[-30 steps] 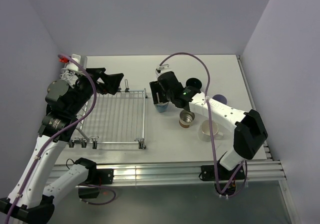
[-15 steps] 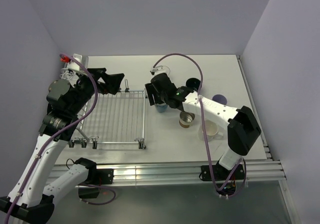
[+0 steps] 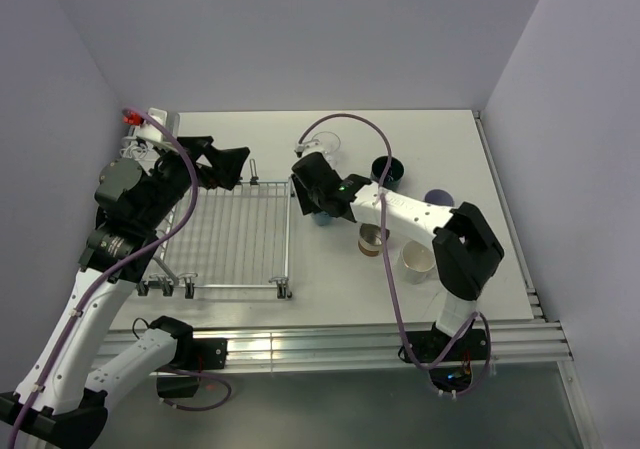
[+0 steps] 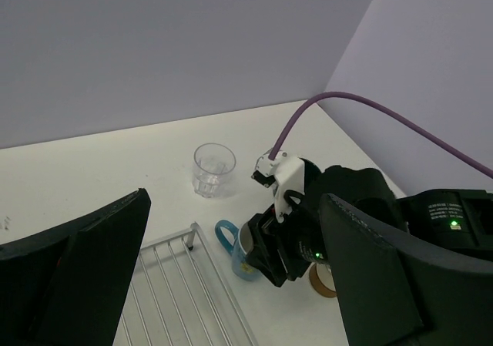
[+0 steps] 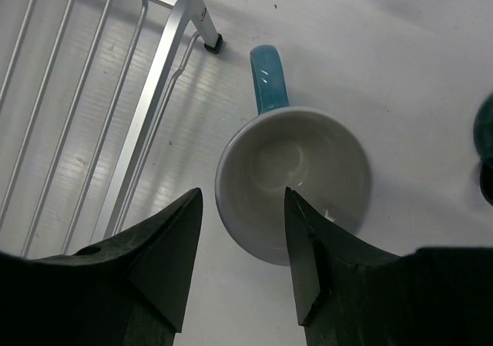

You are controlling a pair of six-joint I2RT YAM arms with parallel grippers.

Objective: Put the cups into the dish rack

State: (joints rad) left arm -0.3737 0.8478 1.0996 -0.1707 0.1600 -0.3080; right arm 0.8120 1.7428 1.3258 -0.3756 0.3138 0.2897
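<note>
The light blue mug [image 5: 296, 173] stands upright just right of the dish rack [image 3: 288, 231], its handle [image 4: 226, 234] pointing toward the back of the table. My right gripper [image 5: 240, 196] is right over it and open. One finger is inside the mug, the other outside its left wall, and a gap shows on both sides. My left gripper [image 4: 235, 199] hangs wide open above the rack's far left corner, holding nothing. The clear glass tumbler [image 3: 327, 146], dark teal mug [image 3: 388, 172], lavender cup [image 3: 438, 201], brown cup [image 3: 373, 239] and white mug [image 3: 415, 261] stand on the table.
The rack's corner post [image 5: 202, 22] is close to the mug's handle. In the right wrist view the dark teal mug [image 5: 485, 142] sits at the right edge. The right arm's purple cable [image 3: 345, 121] arcs over the tumbler.
My right gripper has moved left and down over the light blue mug, and its jaws have narrowed around the mug's wall. The left arm has barely moved.
</note>
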